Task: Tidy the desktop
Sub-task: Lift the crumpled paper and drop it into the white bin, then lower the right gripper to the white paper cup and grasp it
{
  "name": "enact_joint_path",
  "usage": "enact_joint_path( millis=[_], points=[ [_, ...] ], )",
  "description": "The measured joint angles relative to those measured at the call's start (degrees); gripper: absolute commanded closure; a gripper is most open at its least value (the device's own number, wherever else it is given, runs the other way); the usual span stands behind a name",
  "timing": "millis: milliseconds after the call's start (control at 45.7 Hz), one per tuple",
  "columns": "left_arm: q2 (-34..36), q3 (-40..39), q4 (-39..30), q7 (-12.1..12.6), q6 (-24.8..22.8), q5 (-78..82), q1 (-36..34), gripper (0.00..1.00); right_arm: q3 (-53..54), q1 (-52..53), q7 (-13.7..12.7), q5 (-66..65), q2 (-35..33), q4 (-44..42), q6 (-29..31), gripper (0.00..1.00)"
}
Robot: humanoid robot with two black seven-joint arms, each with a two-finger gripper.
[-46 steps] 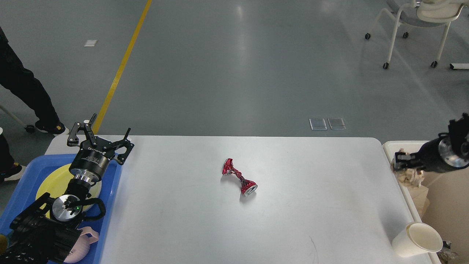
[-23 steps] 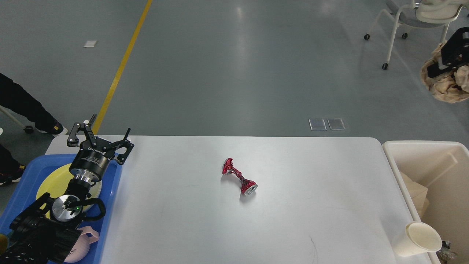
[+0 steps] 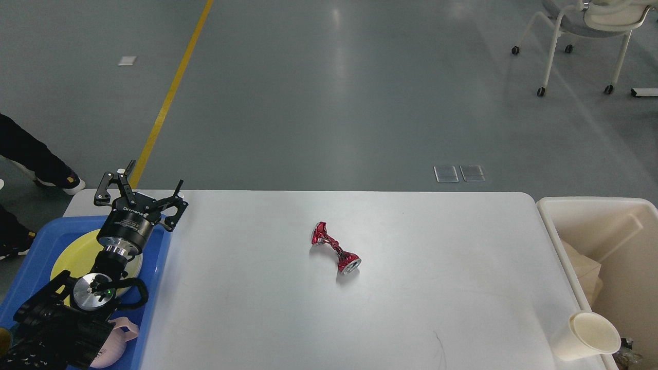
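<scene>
At far left, a blue tray [image 3: 157, 288] sits on the desk [image 3: 437, 288], holding a yellow plate [image 3: 67, 257] and a pink item [image 3: 121, 336]. Above the tray's far corner hangs the left gripper [image 3: 140, 198], its fingers [image 3: 105, 187] spread wide and empty. Mid-desk lies a crushed red can [image 3: 335, 247], well apart from everything. Near the right front edge lies a tipped paper cup [image 3: 586, 338]. Beside the desk's right end stands a cream bin [image 3: 591, 205]. No right gripper is in view

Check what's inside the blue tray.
The blue tray holds a yellow plate and a pink item near its front edge. The left arm covers much of the plate and the tray's front; anything beneath it is hidden.
</scene>
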Motion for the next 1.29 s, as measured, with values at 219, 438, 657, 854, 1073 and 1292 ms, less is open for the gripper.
enact_joint_path(
  millis=[219, 438, 657, 854, 1073, 1292],
  points=[
    [0.00, 0.03, 0.00, 0.00, 0.00, 0.00, -0.09, 0.00, 1.76, -19.48, -0.02, 8.80, 8.61, -14.12, -3.84, 0.71],
    [0.00, 0.07, 0.00, 0.00, 0.00, 0.00, -0.09, 0.00, 2.05, -22.76, -0.24, 11.72, 10.18, -15.31, -6.32, 0.00],
    [0.00, 0.09, 0.00, 0.00, 0.00, 0.00, -0.10, 0.00, 3.02, -22.82, -0.21, 11.85, 10.43, -14.85, -6.46, 0.00],
    [0.00, 0.09, 0.00, 0.00, 0.00, 0.00, -0.10, 0.00, 3.18, -21.24, -0.17, 11.86, 9.93, -12.87, -6.15, 0.00],
    [0.00, 0.09, 0.00, 0.00, 0.00, 0.00, -0.10, 0.00, -4.77, 3.25, -0.17, 10.79, 4.74, 8.87, -1.33, 0.00],
    [0.00, 0.01, 0.00, 0.00, 0.00, 0.00, -0.10, 0.00, -22.18, 42.13, 0.25, 7.63, 5.20, 43.10, 12.16, 0.00]
  ],
)
